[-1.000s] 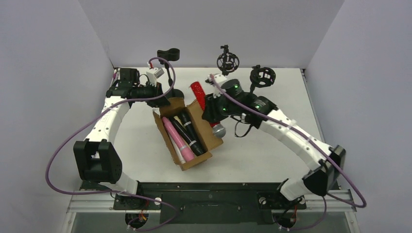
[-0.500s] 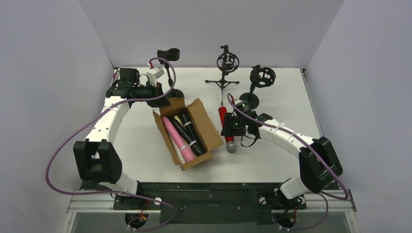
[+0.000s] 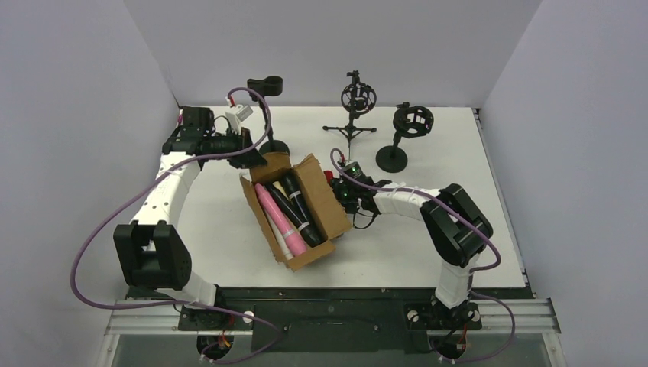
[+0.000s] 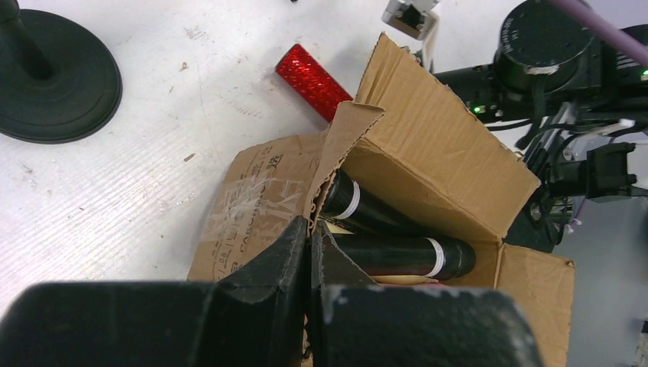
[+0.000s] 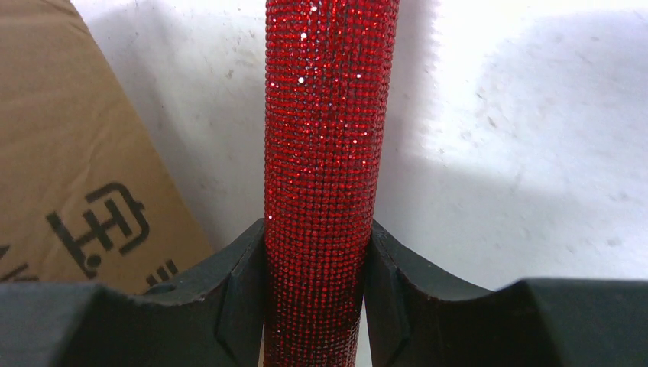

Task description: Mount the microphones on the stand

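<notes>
My right gripper [image 5: 317, 267] is shut on the red glittery microphone [image 5: 328, 145], low over the table just right of the brown cardboard box [image 3: 328, 206]. Only a bit of that microphone's red [image 3: 329, 177] shows past the gripper [image 3: 338, 191] from above. Inside the box lie a pink microphone [image 3: 277, 218] and two black ones [image 3: 296, 202]. My left gripper [image 4: 311, 233] is shut on the box's back flap [image 4: 336, 145], with the black microphones [image 4: 397, 252] just beyond. Three black stands sit at the back: a clip stand [image 3: 264, 86], a tripod shock mount [image 3: 358, 98] and a round-based shock mount [image 3: 413, 119].
The clip stand's round base [image 4: 53, 76] lies close behind the box on the left. The right shock mount's base [image 3: 391, 159] sits just behind my right arm. White walls close in the table on three sides.
My right arm has pulled in from the right of the box and come down beside its right wall, carrying the red microphone. The left gripper has stayed on the flap.
</notes>
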